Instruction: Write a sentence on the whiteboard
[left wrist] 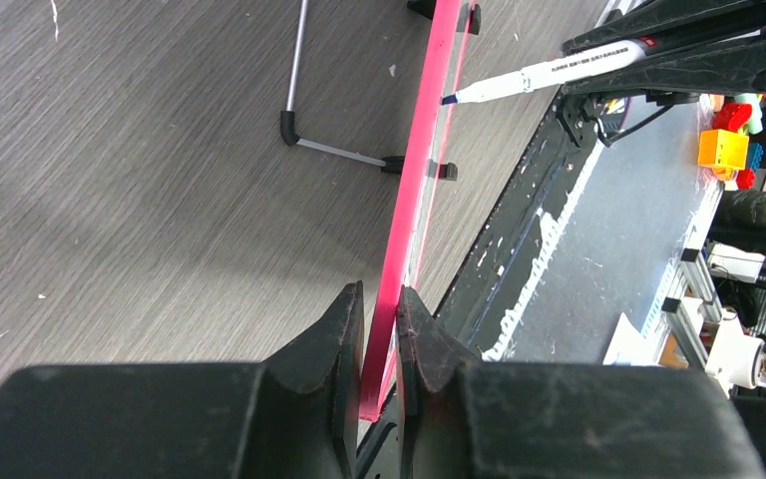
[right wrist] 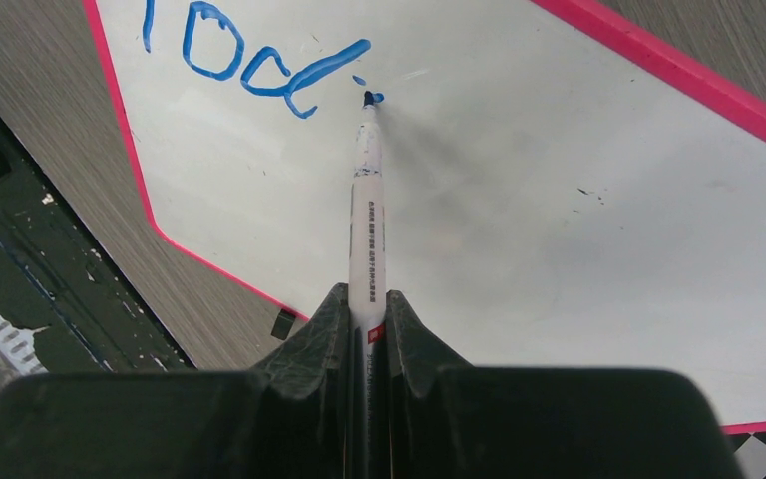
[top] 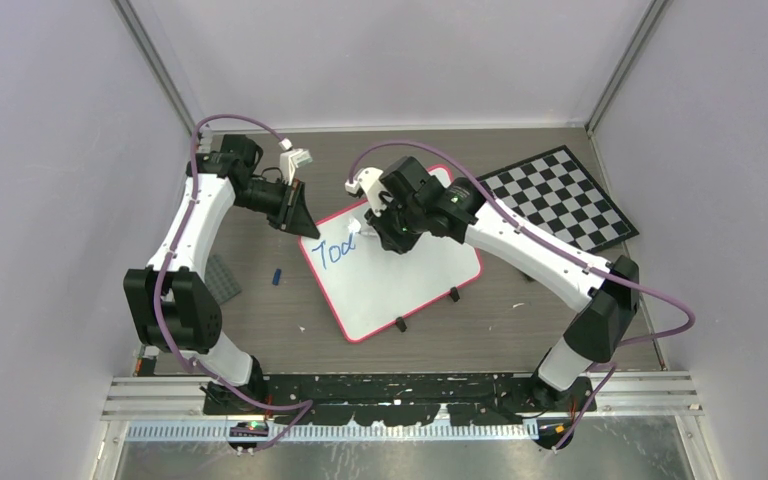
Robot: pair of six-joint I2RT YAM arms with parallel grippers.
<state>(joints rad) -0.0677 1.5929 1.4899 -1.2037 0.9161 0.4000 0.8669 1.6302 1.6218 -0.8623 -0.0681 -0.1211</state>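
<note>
The whiteboard (top: 400,285) lies at the centre of the tabletop (top: 260,330). It looks thin, light and stiff with a glossy, slippery face, so it would likely skid under pen pressure, and the pink frame is the sensible hold. The left pincer (left wrist: 379,299) pinches that frame at the board's 10 o'clock corner. The right pincer (right wrist: 367,304) is pressed together on a marker (right wrist: 367,210), its tip touching the board just past the blue letters (right wrist: 259,70). The right arm (top: 520,245) hides much of the board's 2 o'clock end
</note>
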